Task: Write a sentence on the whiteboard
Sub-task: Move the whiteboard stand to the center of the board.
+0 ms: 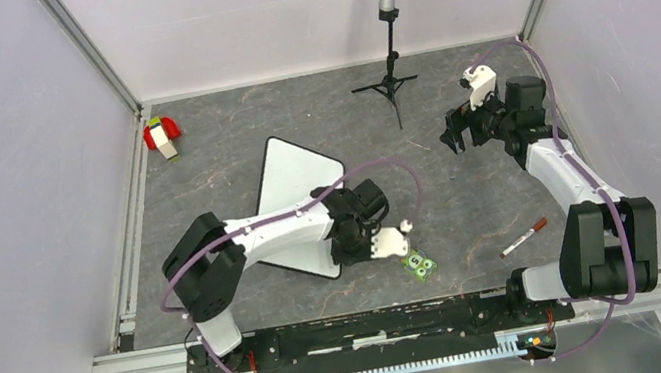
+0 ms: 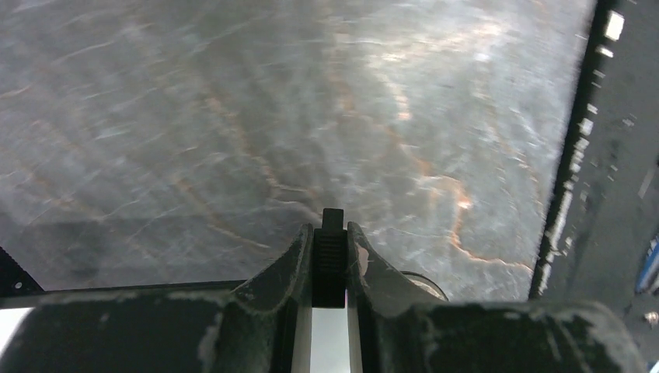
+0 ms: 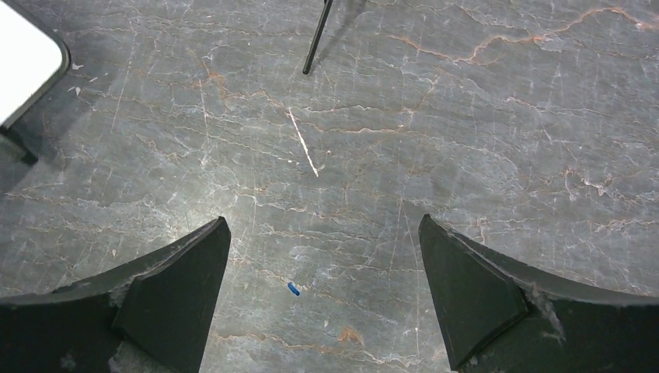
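Grey marbled tabletop: my left gripper [image 2: 332,237] pinches the rim of the whiteboard [image 1: 297,177], apparently to move it across the table. The right gripper [image 3: 324,225] hangs spread and empty, the marker [image 1: 525,237] lies unclaimed, and the board looks blank.

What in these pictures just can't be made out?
- Near part of the whiteboard, and any writing there: top view, covered by the left arm.
- Most of the whiteboard: right wrist view, only one corner shows, cut off by the left edge.
- Small green object: top view, too small to identify.
- Table surface: left wrist view, blurred.
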Available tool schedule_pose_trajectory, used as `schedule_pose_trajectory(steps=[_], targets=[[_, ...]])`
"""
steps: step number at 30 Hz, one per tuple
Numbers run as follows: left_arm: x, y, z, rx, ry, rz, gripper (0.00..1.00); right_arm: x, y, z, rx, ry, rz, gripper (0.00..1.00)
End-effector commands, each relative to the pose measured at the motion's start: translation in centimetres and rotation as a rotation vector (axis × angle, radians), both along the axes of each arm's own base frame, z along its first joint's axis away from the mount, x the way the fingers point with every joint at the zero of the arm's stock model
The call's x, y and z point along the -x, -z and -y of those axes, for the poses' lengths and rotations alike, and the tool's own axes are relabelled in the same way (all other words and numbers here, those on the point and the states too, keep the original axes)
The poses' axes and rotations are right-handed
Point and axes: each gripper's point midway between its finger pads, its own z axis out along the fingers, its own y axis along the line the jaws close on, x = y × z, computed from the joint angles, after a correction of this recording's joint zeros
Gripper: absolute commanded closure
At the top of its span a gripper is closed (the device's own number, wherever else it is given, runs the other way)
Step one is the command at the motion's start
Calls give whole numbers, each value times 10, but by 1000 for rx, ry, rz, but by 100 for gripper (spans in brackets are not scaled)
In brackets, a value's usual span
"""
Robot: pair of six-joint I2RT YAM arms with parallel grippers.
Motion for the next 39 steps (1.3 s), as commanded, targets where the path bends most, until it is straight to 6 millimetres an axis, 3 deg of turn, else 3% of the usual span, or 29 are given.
schedule_pose_trajectory(steps=[1,10,16,26,35,39], targets=[[24,-19,-8,-36,235,84,97,-7,-29,-1,-13,-9,75,3],[68,-8,-4,-91,483,134,97,-6,-30,-1,-14,-10,77,3],[75,-3,-2,-140,667,184,97,-7,-29,-1,-13,-10,75,3],[77,2,11,-181,767,227,96,-6,-27,-1,-12,-12,71,3],[73,-8,9,-200,758,249,64,-6,-26,-2,-15,-16,69,3],[75,-19,12,-182,727,240,41,-6,-27,-1,-13,-15,71,3]])
